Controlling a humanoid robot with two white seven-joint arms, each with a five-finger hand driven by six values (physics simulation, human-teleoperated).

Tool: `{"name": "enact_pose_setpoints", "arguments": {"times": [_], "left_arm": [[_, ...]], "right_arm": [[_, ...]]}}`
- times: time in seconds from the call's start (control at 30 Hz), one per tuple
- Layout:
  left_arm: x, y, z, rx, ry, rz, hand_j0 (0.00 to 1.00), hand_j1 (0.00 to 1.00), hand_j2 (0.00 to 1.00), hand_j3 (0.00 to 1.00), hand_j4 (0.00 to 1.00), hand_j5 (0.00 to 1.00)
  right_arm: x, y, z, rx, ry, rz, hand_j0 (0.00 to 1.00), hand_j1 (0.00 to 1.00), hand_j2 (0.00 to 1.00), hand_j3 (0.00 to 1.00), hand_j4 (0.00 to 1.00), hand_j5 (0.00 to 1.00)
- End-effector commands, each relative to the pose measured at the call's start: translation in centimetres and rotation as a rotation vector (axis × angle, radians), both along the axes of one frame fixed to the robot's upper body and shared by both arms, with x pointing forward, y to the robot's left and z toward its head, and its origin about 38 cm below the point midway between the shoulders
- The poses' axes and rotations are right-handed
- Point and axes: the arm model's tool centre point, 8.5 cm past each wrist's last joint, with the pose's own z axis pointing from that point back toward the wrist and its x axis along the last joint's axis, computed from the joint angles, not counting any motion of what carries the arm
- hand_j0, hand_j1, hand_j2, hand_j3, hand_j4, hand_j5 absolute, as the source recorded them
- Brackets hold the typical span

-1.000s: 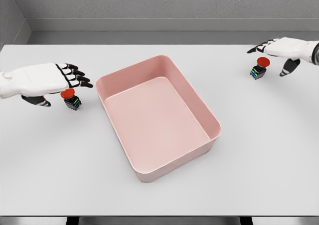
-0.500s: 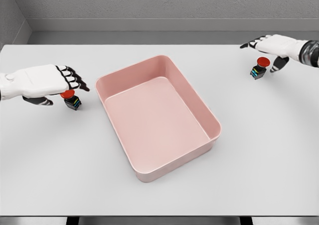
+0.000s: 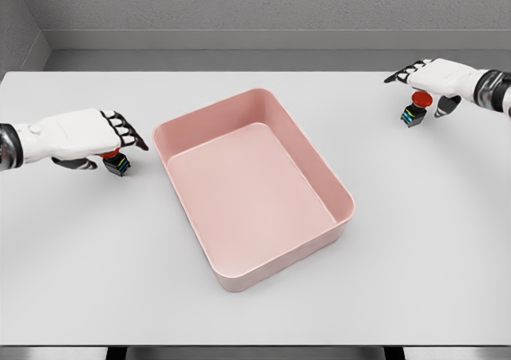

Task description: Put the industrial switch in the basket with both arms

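Two industrial switches, each a black body with a red button, stand on the white table. The left switch is left of the pink basket; my left hand hovers flat right over it, fingers extended, hiding most of the red button, thumb lower on the switch's left. The right switch stands at the far right. My right hand lies just above it with fingers stretched left and the thumb down on the switch's right side. Neither hand grips anything.
The basket sits in the middle of the table, turned slightly, its interior bare. A grey wall runs behind the table's far edge.
The left hand has sunk lower over its switch, now covering the button. The right hand has stayed in about the same place over its switch. Neither switch has moved.
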Motion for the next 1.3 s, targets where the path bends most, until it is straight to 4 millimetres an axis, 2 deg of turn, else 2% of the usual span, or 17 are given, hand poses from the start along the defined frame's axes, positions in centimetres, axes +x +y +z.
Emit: {"name": "enact_pose_setpoints", "arguments": {"times": [0.0,0.13,0.33,0.4,0.47,0.53,0.6,0.63,0.77,1.0,1.2,1.27], "left_arm": [[0.0,0.0,-0.5,0.006,0.000,-0.001,0.86,0.86,0.86,0.86,0.86,0.86],[0.1,0.2,-0.5,0.009,0.000,0.005,0.86,0.86,0.86,0.86,0.86,0.86],[0.2,0.3,-0.4,0.026,-0.012,0.007,0.76,0.76,0.76,0.76,0.76,0.76],[0.5,0.5,-0.5,0.045,-0.030,0.042,0.76,0.76,0.76,0.76,0.76,0.76],[0.8,0.6,-0.7,0.041,-0.033,0.053,0.76,0.76,0.76,0.76,0.76,0.76],[0.8,0.5,-0.8,0.040,-0.033,0.052,0.76,0.76,0.76,0.76,0.76,0.76],[0.8,0.5,-0.8,0.044,-0.036,0.050,0.76,0.76,0.76,0.76,0.76,0.76],[0.8,0.2,-0.9,0.041,-0.034,0.045,0.76,0.76,0.76,0.76,0.76,0.76],[0.6,0.0,-1.5,0.046,-0.018,0.036,0.76,0.76,0.76,0.76,0.76,0.76],[0.7,0.1,-1.6,0.055,-0.020,0.038,0.76,0.76,0.76,0.76,0.76,0.76],[1.4,1.3,-2.3,0.064,-0.026,0.078,0.76,0.76,0.76,0.76,0.76,0.76],[1.5,0.9,-2.4,0.063,-0.028,0.071,0.76,0.76,0.76,0.76,0.76,0.76]], "right_arm": [[0.0,0.1,0.1,0.003,-0.005,0.001,1.00,1.00,1.00,1.00,1.00,1.00],[0.0,0.1,-0.1,0.002,-0.001,0.002,0.96,0.96,0.96,0.96,0.96,0.96],[-0.4,0.1,-1.1,-0.001,0.019,0.003,0.92,0.92,0.92,0.92,0.92,0.92],[-0.5,0.2,-1.2,-0.001,0.019,0.006,0.91,0.91,0.91,0.91,0.91,0.91],[-0.5,0.2,-1.2,-0.001,0.019,0.007,0.82,0.82,0.82,0.82,0.82,0.82],[-0.5,0.2,-1.2,-0.002,0.019,0.007,0.81,0.81,0.81,0.81,0.81,0.81],[-0.5,0.2,-1.2,-0.014,0.020,0.009,0.68,0.68,0.68,0.68,0.68,0.68],[-0.5,0.2,-1.2,-0.015,0.021,0.009,0.66,0.66,0.66,0.66,0.66,0.66],[-0.5,0.2,-1.2,-0.015,0.021,0.009,0.65,0.65,0.65,0.65,0.65,0.65],[-0.5,0.2,-1.2,-0.018,0.023,0.010,0.57,0.57,0.57,0.57,0.57,0.57],[-0.4,0.5,-1.0,-0.034,0.016,0.021,0.48,0.48,0.48,0.48,0.48,0.48],[-0.4,0.4,-1.0,-0.035,0.016,0.020,0.48,0.48,0.48,0.48,0.48,0.48]]}}
